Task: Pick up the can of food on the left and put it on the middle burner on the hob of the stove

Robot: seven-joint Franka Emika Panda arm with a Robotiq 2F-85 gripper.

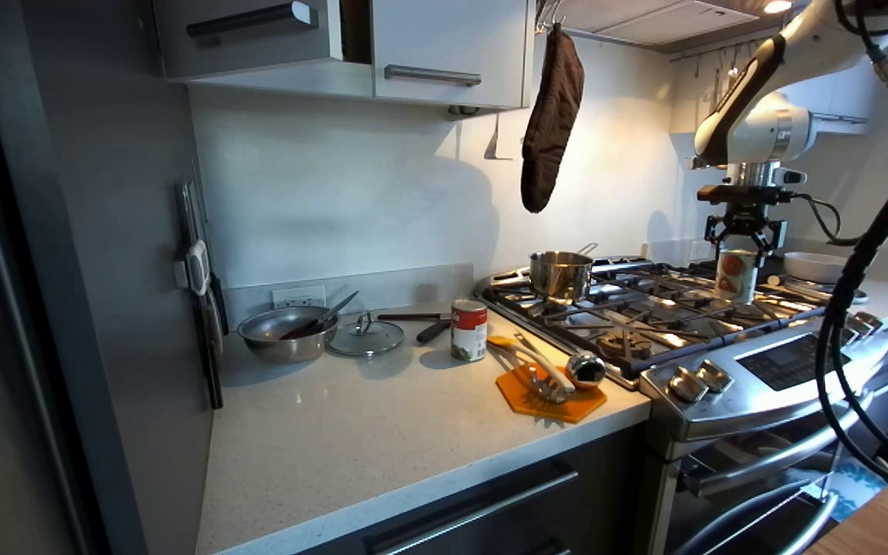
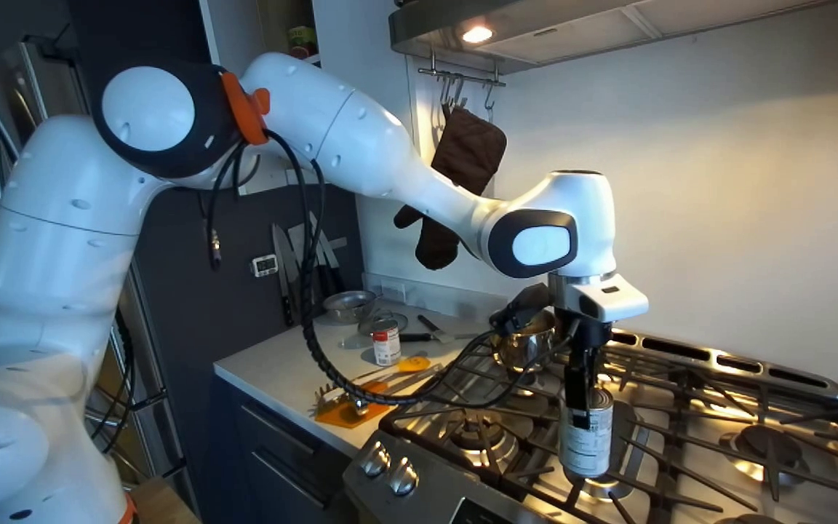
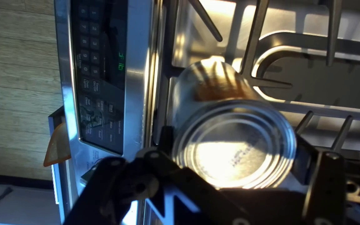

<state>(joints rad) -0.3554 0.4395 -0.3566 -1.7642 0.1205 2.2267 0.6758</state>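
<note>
Nearest in the wrist view, the black, two-fingered mechanical gripper (image 1: 741, 259) is grasping the whitish, red-orange-marked, cylindrical metal can of food (image 2: 586, 445) across its top rim. The can is pointing straight down from the gripper, its long axis running roughly vertical. Below, black cast-iron grates (image 3: 334, 25) are covering the flat steel hob (image 3: 223, 12), and the views are leaving unclear whether the can is touching them. What is looking like the dark, oval-topped middle burner (image 3: 320, 82) is lying below and just beside the can, toward the white wall (image 2: 681, 218). The coming move is probably turning on that offset: perhaps a slight shift wallward, then release. Farther off, a red-and-white tin (image 1: 469, 331) is standing on the pale counter (image 1: 336, 432).
</note>
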